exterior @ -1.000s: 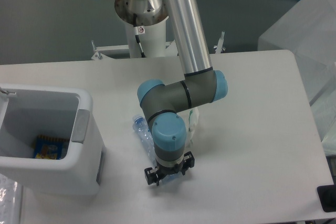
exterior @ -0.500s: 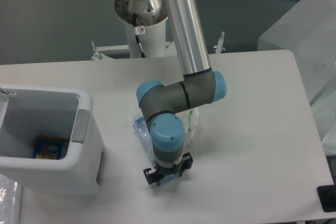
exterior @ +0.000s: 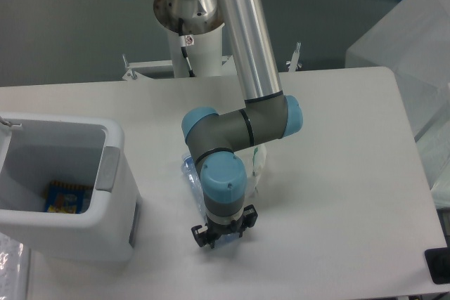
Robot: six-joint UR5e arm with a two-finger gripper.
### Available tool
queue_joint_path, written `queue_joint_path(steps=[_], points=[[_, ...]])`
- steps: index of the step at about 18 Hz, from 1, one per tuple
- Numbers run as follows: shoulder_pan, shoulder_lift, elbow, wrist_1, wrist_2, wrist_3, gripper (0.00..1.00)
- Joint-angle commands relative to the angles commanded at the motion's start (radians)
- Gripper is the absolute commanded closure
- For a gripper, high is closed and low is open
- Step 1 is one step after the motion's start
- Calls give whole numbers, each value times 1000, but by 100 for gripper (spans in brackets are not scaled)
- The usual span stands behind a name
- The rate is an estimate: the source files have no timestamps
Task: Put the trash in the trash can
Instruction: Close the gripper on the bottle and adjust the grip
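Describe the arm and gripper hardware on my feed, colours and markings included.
The arm has polished silver tube links, grey joint housings and light blue round end caps. A small red-and-white sticker and a thin black cable sit near its base. The gripper is small, black and two-fingered, under a grey wrist.

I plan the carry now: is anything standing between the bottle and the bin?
Nothing visible does. The bottle lies under the end effector, and only bare table separates it from the bin on the left.

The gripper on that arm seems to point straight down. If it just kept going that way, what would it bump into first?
Probably the clear plastic bottle: the gripper sits low over its near end, where something blue shows between the fingers. The table lies right beneath. Depth is hard to judge here.
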Motion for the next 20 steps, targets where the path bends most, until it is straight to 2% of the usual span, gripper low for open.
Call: queue_joint_path(steps=[11, 15, 20], points=[[-2, 8, 5, -2, -2, 2, 33], [-2, 35, 15, 0, -2, 3, 33], [2, 63, 69, 0, -11, 3, 33]])
